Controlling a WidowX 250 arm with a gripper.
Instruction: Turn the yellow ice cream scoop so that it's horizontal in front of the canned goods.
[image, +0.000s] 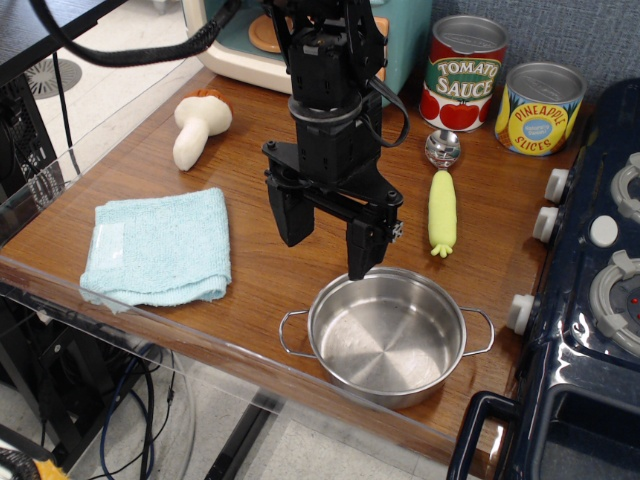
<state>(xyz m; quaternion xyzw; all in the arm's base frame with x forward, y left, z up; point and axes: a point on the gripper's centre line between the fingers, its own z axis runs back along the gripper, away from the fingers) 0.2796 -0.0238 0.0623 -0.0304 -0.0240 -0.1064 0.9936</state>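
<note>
Gripper: the black robot gripper (328, 238) hangs over the middle of the wooden table (260, 270), both chunky fingers (289, 212) pointing down with a clear gap between them, so it's spread open and holding nothing.

Scoop: the small ice cream scoop with the pale yellow-green handle and shiny round silver bowl (441, 200) lies flat on the table to the right of the gripper, not touching it. It runs pretty much front to back, bowl end toward the tins, handle end toward the pot.

Tins: the red "Tomato Sauce" tin with a silver top (462, 74) and the yellow and blue "Pineapple Slices" tin (538, 108) stand upright side by side at the back right. The scoop's bowl sits just in front of the red one.

Pot: a round stainless steel pot with two loop handles (388, 336) sits at the front edge, just below the gripper's right-hand finger as seen here.

Other stuff: a folded light blue cloth (160, 247) on the left, a cream toy mushroom (199, 126) lying behind it, a dark blue toy stove (590, 300) along the right side.
</note>
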